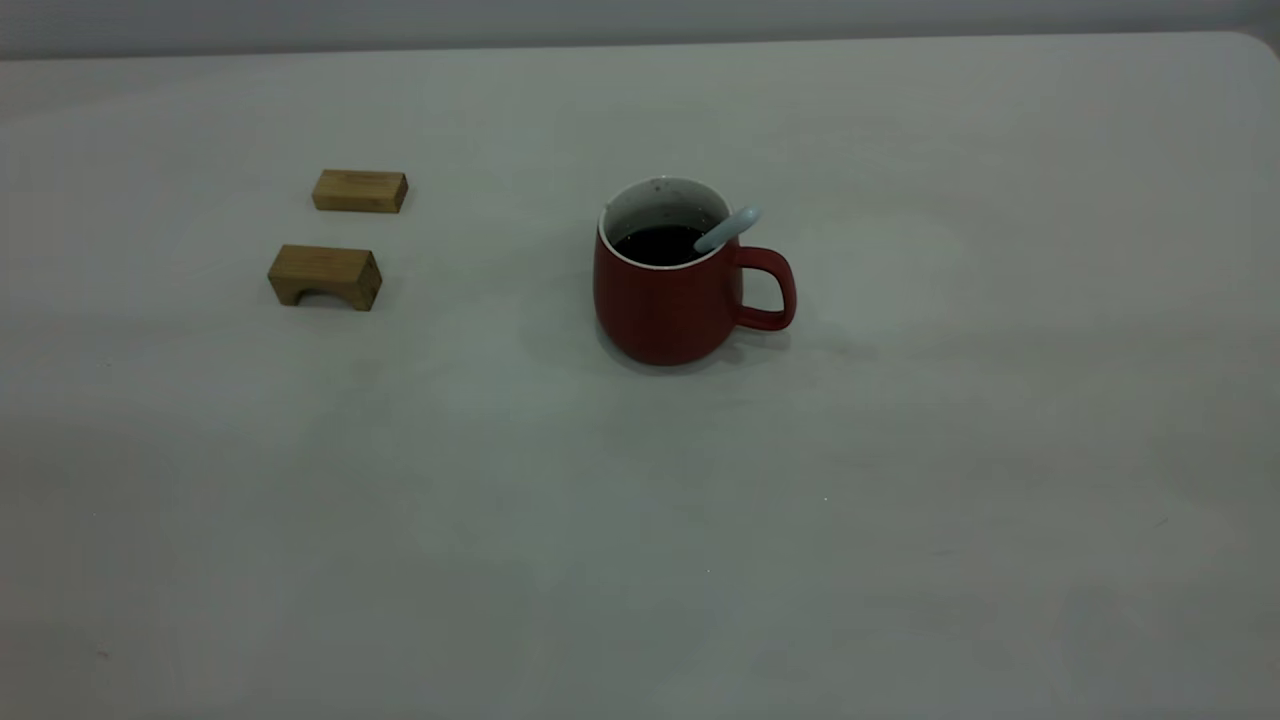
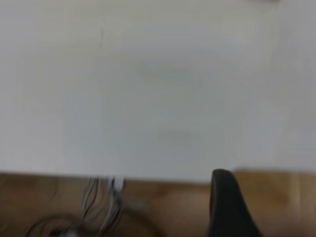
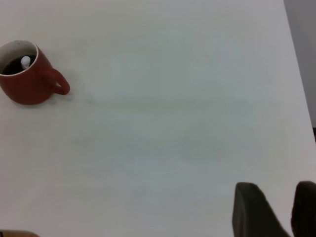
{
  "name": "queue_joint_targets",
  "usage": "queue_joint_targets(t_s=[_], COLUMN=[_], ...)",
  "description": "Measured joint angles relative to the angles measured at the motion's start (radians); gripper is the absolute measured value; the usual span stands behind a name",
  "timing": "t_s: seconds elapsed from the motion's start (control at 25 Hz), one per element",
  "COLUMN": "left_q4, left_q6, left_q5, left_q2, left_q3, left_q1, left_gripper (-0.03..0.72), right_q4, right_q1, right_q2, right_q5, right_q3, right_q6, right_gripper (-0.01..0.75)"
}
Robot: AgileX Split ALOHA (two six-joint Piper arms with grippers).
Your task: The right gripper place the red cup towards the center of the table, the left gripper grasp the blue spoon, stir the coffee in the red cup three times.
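Red cup (image 1: 672, 300) upright near mid-table (image 1: 900, 450), coffee (image 1: 660, 243) inside | blue spoon (image 1: 728, 229) leaning on its rim, handle side | two wooden blocks (image 1: 340, 235) well left | right gripper (image 3: 276, 210) far off, jaws slightly apart, empty | left gripper (image 2: 227, 207): we cannot tell.

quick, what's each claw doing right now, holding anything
left claw: only one finger shows, cannot be told, nothing seen in it.
right claw: slightly open, empty, away from the cup.
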Motion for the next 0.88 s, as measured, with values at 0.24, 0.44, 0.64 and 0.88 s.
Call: queue_joint_targets(t_s=[0.24,0.44,0.64,0.88], left_q4=[-0.027,-0.045,-0.049,-0.049], left_q6=[0.019,0.048,0.054,0.055], left_q5=[0.015,0.020,0.028,0.029], left_q2=[-0.102,-0.185,-0.247,-0.248], left_q3=[0.030,0.033,0.033,0.033], left_q1=[0.029,0.029,0.029,0.029], left_gripper=[0.495,0.495,0.495,0.495], right_q4=[0.000,0.000,0.000,0.000], right_q1=[0.000,0.000,0.000,0.000], right_q2=[0.000,0.000,0.000,0.000], right_q5=[0.000,0.000,0.000,0.000], right_q3=[0.000,0.000,0.000,0.000], right_q6=[0.000,0.000,0.000,0.000], right_gripper=[0.238,0.238,0.238,0.238])
